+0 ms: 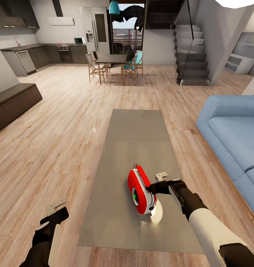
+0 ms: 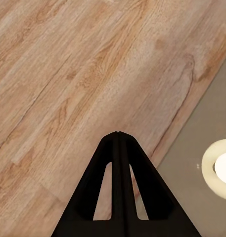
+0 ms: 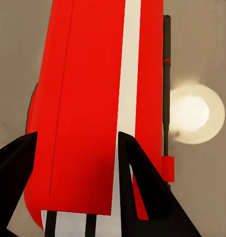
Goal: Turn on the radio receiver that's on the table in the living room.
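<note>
1. The left gripper (image 1: 55, 208) is seen over the wood floor (image 1: 60, 148), just off the left edge of the table (image 1: 138, 126), with its fingers (image 2: 117, 148) pressed together and nothing between them.
2. The radio receiver (image 1: 141, 190) is held up in the right gripper above the near half of the table (a green light is shown on its grey dial), beside a bright lamp reflection (image 1: 156, 213) on the tabletop.
3. The right gripper (image 1: 155, 188) is placed against the radio's right side; in the right wrist view its dark fingers (image 3: 135, 168) are spread, with the red and white body (image 3: 93, 98) between them.
4. A blue sofa (image 1: 234, 137) is seen well to the right of the table.
</note>
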